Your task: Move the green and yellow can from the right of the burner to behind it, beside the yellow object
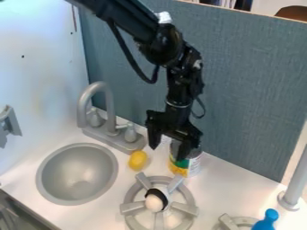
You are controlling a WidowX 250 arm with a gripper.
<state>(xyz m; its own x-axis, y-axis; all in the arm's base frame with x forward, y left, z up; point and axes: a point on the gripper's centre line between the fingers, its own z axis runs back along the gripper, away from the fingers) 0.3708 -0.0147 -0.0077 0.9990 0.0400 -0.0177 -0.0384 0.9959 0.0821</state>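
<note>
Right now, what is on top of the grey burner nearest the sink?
On the burner, at its middle, sits a small rounded thing, pale in front and black behind. It covers the spot directly under it, so that part cannot be seen.

No text, brand, number or sign can be read. The can point(179, 169), partly behind and below the jaws, bears a label point(194, 165) whose print cannot be made out.
</note>
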